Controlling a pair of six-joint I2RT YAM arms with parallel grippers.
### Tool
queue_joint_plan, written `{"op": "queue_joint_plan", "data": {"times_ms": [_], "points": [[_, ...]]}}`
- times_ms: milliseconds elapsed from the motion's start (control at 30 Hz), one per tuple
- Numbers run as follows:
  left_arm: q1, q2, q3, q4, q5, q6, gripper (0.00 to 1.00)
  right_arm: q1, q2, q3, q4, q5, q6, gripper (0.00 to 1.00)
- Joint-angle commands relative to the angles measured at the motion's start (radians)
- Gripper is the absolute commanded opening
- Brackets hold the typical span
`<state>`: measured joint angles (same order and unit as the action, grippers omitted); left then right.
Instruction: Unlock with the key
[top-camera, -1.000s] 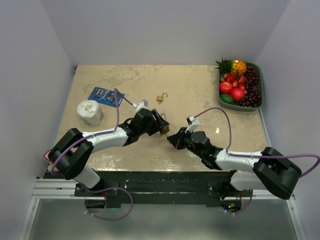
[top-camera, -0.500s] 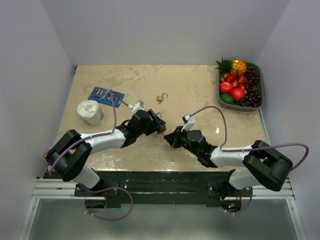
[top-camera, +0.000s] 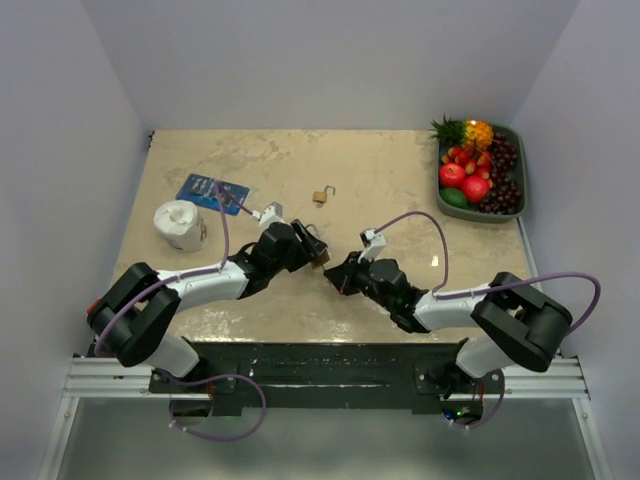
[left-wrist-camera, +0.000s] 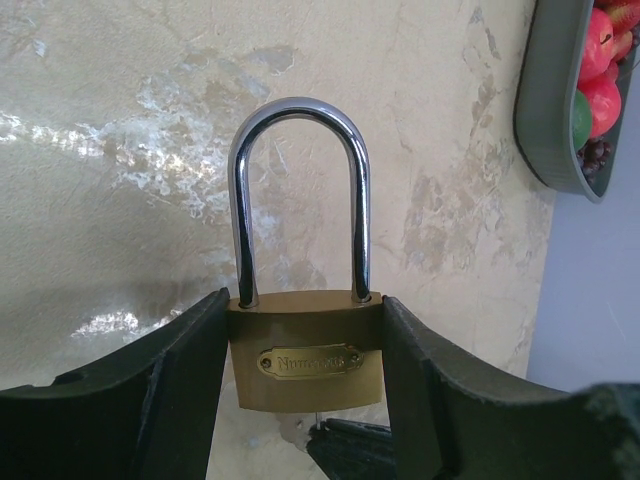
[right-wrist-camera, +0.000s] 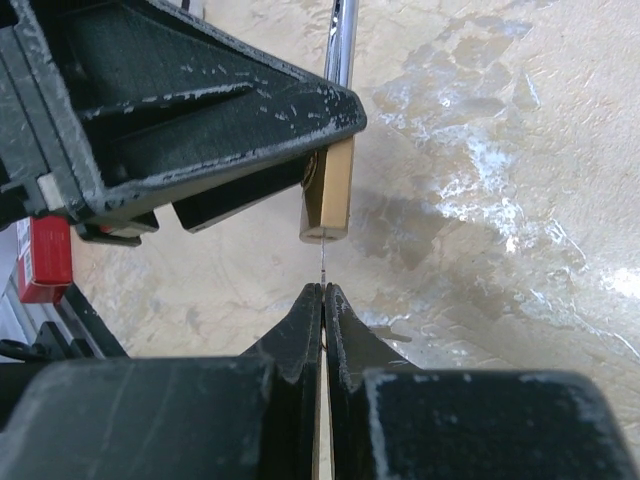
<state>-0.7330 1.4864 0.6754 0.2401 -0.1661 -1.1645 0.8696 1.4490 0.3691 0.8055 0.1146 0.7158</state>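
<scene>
**Item: brass padlock (left-wrist-camera: 305, 360), presented for keying, mid-worktop (top-camera: 400, 160).**
Your left gripper (left-wrist-camera: 305, 312) is clamped across the body's two flanks. This leaves the shackle (left-wrist-camera: 300, 110) free and the base turned toward 4 o'clock in the top view, so the key (right-wrist-camera: 322, 262) can run straight in. Your right gripper (right-wrist-camera: 323, 295), at 4 o'clock of the lock, has its fingers pressed together on that key, edge-on. The tip reaches the base, but you cannot tell whether it has entered. A spare padlock (top-camera: 322, 195) lies at 12 o'clock.

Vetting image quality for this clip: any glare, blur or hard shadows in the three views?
Top external: even light, sharp, only soft shadows on the table. Left wrist: padlock crisp, bright streaks on its shackle, glare patches on the table. Right wrist: key edge-on, just a hairline; table glare again.
</scene>
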Motion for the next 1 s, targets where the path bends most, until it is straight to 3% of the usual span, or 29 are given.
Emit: {"op": "queue_joint_plan", "data": {"times_ms": [0, 600, 967], "points": [[-0.022, -0.046, 0.015, 0.100, 0.093, -0.011, 0.00, -0.011, 0.033, 0.059, 0.113, 0.069, -0.007, 0.00], [-0.028, -0.067, -0.014, 0.137, 0.146, -0.009, 0.00, -0.026, 0.044, 0.039, 0.187, 0.134, -0.012, 0.00], [-0.026, -0.140, -0.103, 0.303, 0.201, 0.048, 0.00, -0.107, 0.062, -0.027, 0.357, -0.036, 0.083, 0.00]]}}
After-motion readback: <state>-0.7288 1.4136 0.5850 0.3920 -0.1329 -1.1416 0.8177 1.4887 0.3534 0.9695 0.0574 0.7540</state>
